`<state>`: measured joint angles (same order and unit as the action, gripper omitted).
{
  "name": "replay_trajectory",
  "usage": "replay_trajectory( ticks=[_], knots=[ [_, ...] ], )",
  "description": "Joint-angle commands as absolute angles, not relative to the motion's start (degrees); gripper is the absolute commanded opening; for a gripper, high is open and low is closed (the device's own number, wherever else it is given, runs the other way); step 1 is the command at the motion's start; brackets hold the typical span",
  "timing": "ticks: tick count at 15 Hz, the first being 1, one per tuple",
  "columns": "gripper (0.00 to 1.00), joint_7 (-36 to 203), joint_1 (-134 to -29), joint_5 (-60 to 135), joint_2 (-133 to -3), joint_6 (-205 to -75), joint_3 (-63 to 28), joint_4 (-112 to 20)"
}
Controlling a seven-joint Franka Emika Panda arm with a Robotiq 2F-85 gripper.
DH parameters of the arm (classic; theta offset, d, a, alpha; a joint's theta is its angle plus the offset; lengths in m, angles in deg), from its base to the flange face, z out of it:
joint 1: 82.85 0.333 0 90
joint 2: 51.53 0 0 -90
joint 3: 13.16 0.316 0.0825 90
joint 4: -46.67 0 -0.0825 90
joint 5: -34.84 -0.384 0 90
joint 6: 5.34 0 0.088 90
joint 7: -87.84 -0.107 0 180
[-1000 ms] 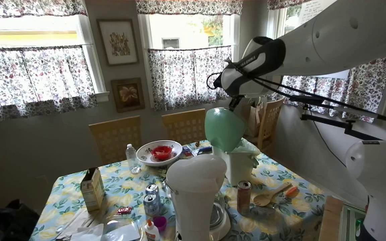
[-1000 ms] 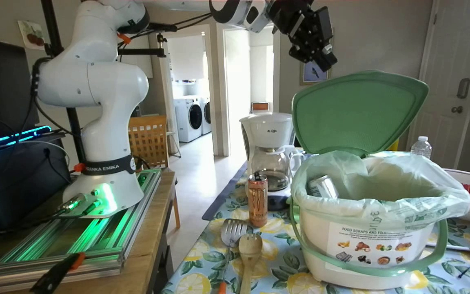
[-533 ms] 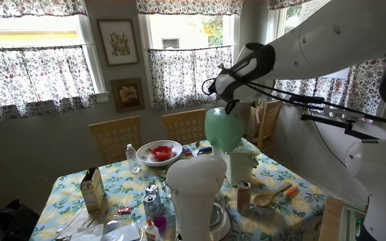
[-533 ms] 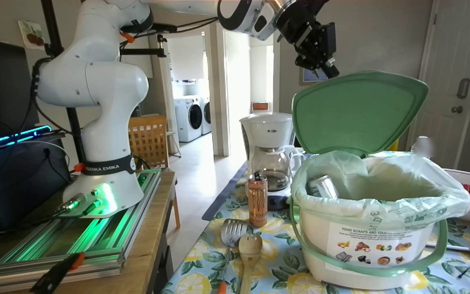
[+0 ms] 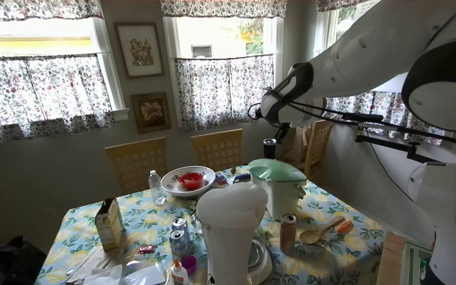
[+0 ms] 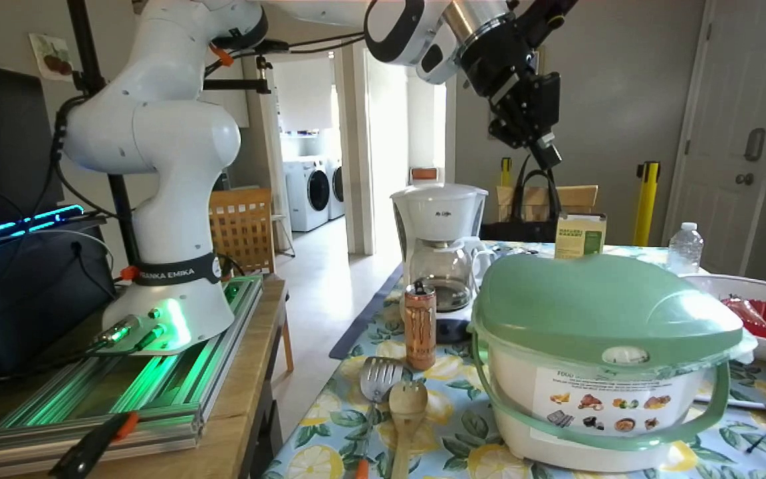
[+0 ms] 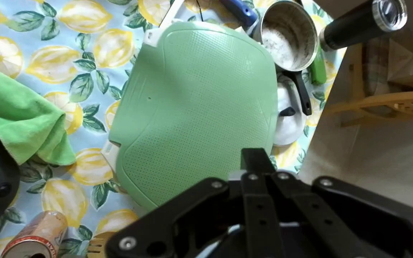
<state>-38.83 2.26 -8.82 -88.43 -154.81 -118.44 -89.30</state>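
A: What has changed since half a second ago?

B: The green lid (image 6: 602, 306) — raised then — now lies down over the white bin (image 6: 517, 379) on the cloth-covered table (image 6: 453, 412), hiding the silver can that showed inside. A scrap of liner (image 6: 747, 349) pokes out under its edge.

A: And the gripper (image 7: 257, 159)?

B: Lower than before, its fingers pressed together; it hangs above the lid, apart from it in both exterior views. In an exterior view, a dark tumbler (image 5: 269, 150) shows that the raised lid had blocked.

A: Which containers hold something?

B: The flowered bowl (image 5: 172, 184) holds a red bowl (image 5: 191, 186) — something clear lies in that. The saucepan (image 7: 304, 34) beside the bin shows a pale, speckled bottom.
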Motion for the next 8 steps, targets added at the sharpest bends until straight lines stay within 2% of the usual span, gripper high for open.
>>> replay_trajectory(
  ticks=[1, 3, 4, 5, 8],
  knots=[
    [0.00, -38.01, -0.08, -9.74, -86.05, -154.17, -116.80, -87.91],
    [0.00, -36.23, 2.13, -10.79, -84.80, -155.00, -118.27, -88.24],
    [0.26, -35.34, 3.38, -11.20, -84.25, -155.14, -119.14, -88.38],
    [0.27, -34.05, 4.94, -11.73, -83.37, -154.88, -120.32, -88.40],
    [0.47, -32.52, 8.78, -15.93, -81.31, -151.28, -124.30, -88.06]
  ],
)
